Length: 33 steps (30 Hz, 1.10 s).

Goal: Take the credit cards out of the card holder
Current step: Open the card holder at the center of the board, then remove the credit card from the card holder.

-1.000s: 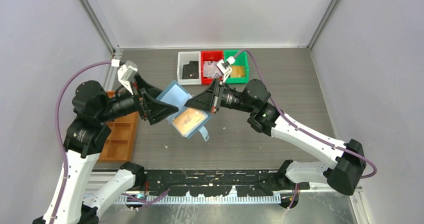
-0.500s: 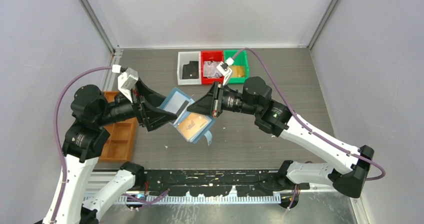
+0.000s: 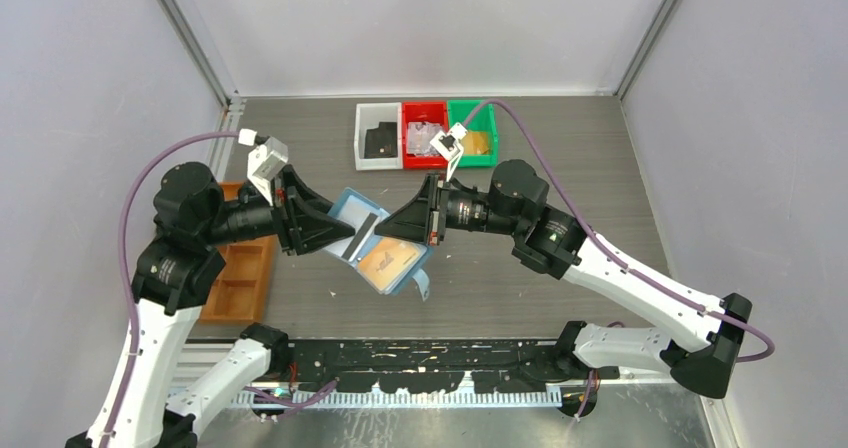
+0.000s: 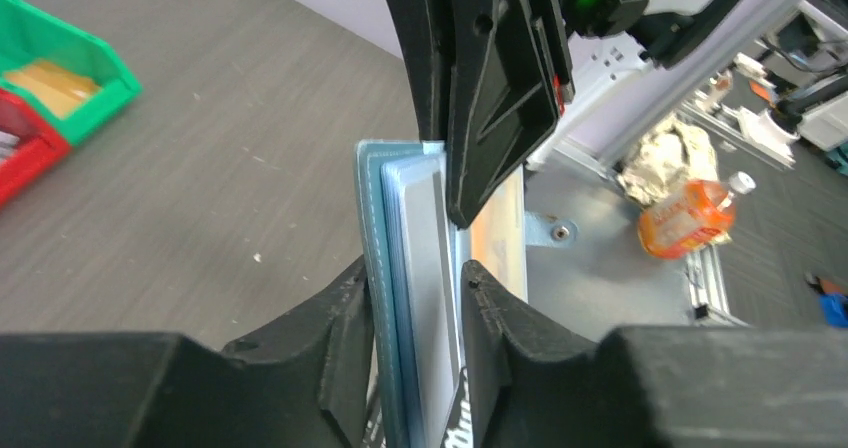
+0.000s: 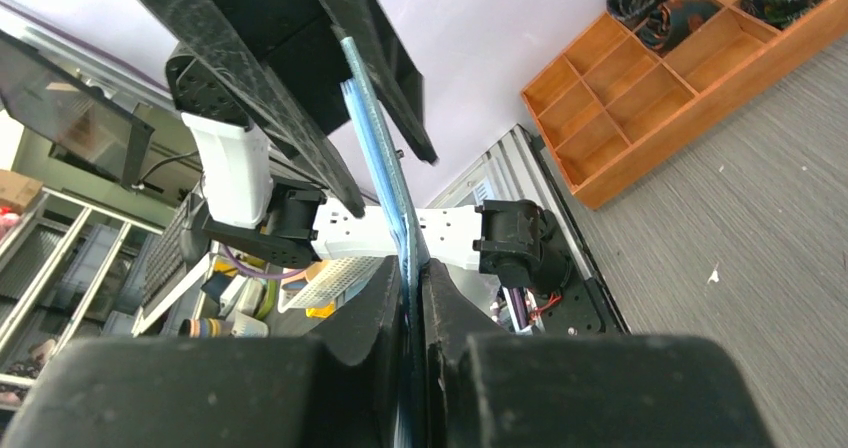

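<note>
The blue card holder (image 3: 400, 271) hangs open above the table between both grippers. My left gripper (image 3: 347, 238) is part open around its upper flap (image 4: 371, 218), with a silvery-grey card (image 4: 436, 258) against the inner finger. That card's dark stripe shows in the top view (image 3: 358, 240). My right gripper (image 3: 405, 226) is shut on the holder's other side; its thin blue edge (image 5: 378, 148) runs up from my right gripper (image 5: 412, 268). A gold card (image 3: 390, 258) sits in the lower flap. The tab (image 3: 421, 286) dangles.
White (image 3: 378, 136), red (image 3: 424, 133) and green (image 3: 474, 140) bins stand at the back, with cards inside. An orange-brown compartment tray (image 3: 240, 268) lies at the left, under the left arm; it also shows in the right wrist view (image 5: 680, 78).
Both grippers and the holder have moved a little toward the near edge. The upper flap has turned more edge-on, and a striped grey card now shows at the left fingertips.
</note>
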Each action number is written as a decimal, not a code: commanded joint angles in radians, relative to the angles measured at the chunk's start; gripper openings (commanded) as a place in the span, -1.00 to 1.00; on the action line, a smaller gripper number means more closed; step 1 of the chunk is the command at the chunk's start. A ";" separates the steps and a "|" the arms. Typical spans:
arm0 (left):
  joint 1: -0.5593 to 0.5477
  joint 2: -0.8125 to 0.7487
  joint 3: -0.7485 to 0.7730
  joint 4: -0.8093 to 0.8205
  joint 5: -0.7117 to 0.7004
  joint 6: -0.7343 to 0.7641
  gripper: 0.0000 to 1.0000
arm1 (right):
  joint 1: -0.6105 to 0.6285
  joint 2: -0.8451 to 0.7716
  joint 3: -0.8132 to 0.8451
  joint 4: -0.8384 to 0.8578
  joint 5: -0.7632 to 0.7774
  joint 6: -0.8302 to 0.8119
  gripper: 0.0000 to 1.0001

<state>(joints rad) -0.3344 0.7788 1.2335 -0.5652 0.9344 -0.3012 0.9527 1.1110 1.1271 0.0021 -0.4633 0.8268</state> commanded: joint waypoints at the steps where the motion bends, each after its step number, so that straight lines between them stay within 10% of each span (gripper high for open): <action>1: -0.002 0.028 0.002 -0.027 0.115 -0.048 -0.21 | 0.001 -0.021 0.016 0.136 -0.033 -0.034 -0.99; 12: -0.002 0.073 0.015 -0.060 0.218 -0.078 -1.00 | -0.008 -0.001 -0.012 0.150 -0.091 -0.065 -0.87; 20: 0.088 0.098 -0.068 0.165 0.259 -0.372 -1.00 | -0.132 0.032 -0.029 0.255 -0.177 0.084 0.10; 33: 0.205 0.096 -0.115 0.345 0.287 -0.568 -1.00 | -0.200 0.112 -0.099 0.593 -0.365 0.348 -0.09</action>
<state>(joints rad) -0.1349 0.9066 1.1240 -0.3462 1.1866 -0.7891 0.7475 1.2201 1.0172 0.4377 -0.7597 1.1019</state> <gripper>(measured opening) 0.067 0.486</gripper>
